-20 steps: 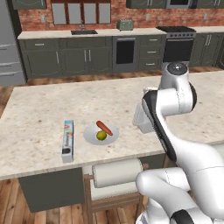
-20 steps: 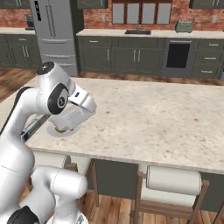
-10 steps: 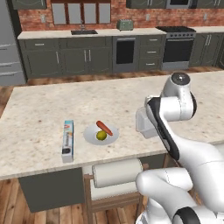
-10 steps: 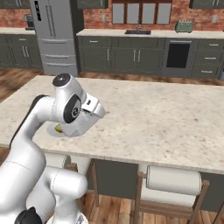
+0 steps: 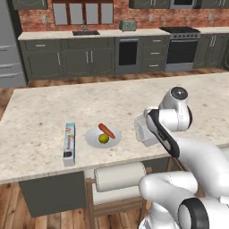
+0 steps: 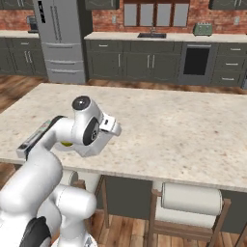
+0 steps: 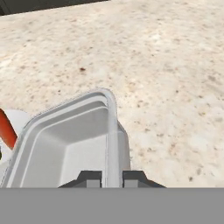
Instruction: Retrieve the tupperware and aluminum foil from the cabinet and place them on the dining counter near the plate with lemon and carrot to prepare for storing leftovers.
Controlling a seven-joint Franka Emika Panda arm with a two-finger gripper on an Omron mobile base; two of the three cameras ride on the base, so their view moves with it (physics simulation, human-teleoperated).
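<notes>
We see the long speckled dining counter (image 5: 53,103) spanning the kitchen, with dark cabinets and a brick wall behind. On it, toward the near edge, lies the aluminum foil box (image 5: 69,144), and just beside that sits the white plate (image 5: 95,141) carrying the carrot (image 5: 106,130) and the lemon (image 5: 103,138). The tupperware (image 5: 144,132) — a clear, pale tub — hangs over the counter near the plate, on the side away from the foil. In the hand view our gripper (image 7: 112,178) is pinched tight on one wall of the tupperware (image 7: 65,142), a dark fingertip on each side of the rim — the carrot (image 7: 6,129) shows just beyond it.
</notes>
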